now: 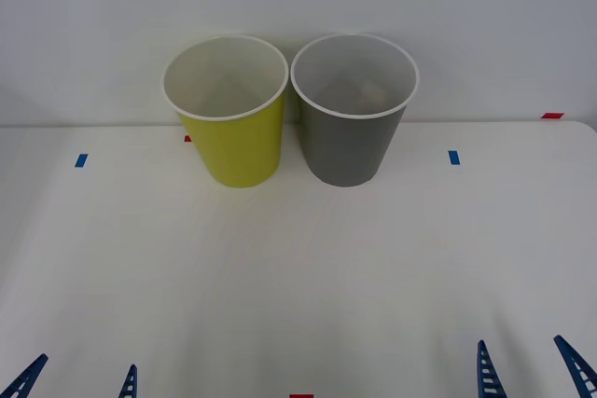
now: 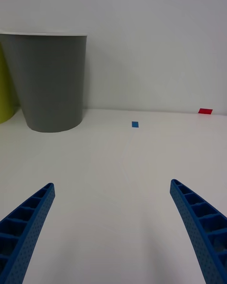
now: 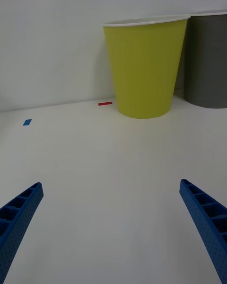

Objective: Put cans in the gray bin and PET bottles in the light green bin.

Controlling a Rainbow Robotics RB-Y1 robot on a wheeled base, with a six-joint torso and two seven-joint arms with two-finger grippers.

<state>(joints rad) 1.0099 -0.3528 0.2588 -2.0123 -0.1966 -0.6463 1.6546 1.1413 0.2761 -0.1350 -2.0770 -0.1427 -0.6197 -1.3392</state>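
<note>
While both arms are waiting at the table's near edge, we are noting the left gripper (image 1: 77,379) and right gripper (image 1: 532,367) spread wide, gripping nothing; the light green bin (image 1: 233,137) and gray bin (image 1: 350,132) are standing upright, touching, at the far edge; the front view is showing something pale inside the gray bin, possibly the can; the wrist views are showing only outer walls.

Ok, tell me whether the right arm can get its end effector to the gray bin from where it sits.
Probably yes. The right end effector sits open at the table's near edge, and only bare white table lies between it and the gray bin. The light green bin stands off to the left.
</note>
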